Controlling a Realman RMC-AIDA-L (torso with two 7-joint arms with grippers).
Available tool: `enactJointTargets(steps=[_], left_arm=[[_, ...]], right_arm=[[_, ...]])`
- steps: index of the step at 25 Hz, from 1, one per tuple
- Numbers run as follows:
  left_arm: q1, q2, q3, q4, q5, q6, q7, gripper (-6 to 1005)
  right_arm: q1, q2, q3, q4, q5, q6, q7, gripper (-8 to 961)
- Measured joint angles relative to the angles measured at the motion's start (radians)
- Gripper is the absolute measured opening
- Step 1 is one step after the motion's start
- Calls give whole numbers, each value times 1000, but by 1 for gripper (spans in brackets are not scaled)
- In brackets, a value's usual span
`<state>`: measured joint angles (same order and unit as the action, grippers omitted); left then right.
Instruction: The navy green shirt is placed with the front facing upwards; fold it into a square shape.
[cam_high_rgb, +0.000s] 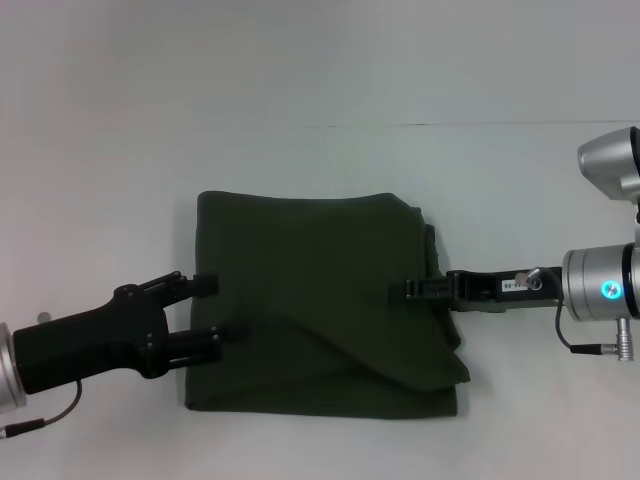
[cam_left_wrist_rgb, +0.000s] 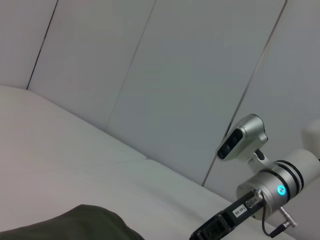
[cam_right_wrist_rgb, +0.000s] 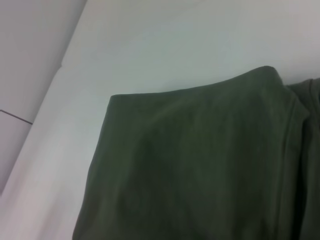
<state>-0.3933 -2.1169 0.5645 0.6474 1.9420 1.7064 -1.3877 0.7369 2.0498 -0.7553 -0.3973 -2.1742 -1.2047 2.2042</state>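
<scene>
Two grippers flank your shirt (cam_high_rgb: 320, 300), already folded into a rough square at mid-table (cam_high_rgb: 300, 90). Your left gripper (cam_high_rgb: 205, 315) sits at its left edge, fingers parted wide, both held well above the cloth. Your right gripper (cam_high_rgb: 412, 290) reaches in over the right edge; whether it is parted or closed cannot be told. Both stand about equally near, facing each other across the shirt's slightly longer left-to-right axis.

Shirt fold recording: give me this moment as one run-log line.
shirt: folded to rough square, lettering hidden | left gripper: open, at its left edge | right gripper: at right edge | table: white
</scene>
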Motion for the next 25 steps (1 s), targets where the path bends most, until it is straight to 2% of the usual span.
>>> enactJointTargets(steps=[11,25], left_arm=[[2,-4,0,-4,-7,-11,3,886],[-12,-5,0,-5,-9,-13,-1,886]], right_arm=[[11,17,-4,0,-2,-1,6,894],[-11,13,-6,0,-3,-3,9,809]])
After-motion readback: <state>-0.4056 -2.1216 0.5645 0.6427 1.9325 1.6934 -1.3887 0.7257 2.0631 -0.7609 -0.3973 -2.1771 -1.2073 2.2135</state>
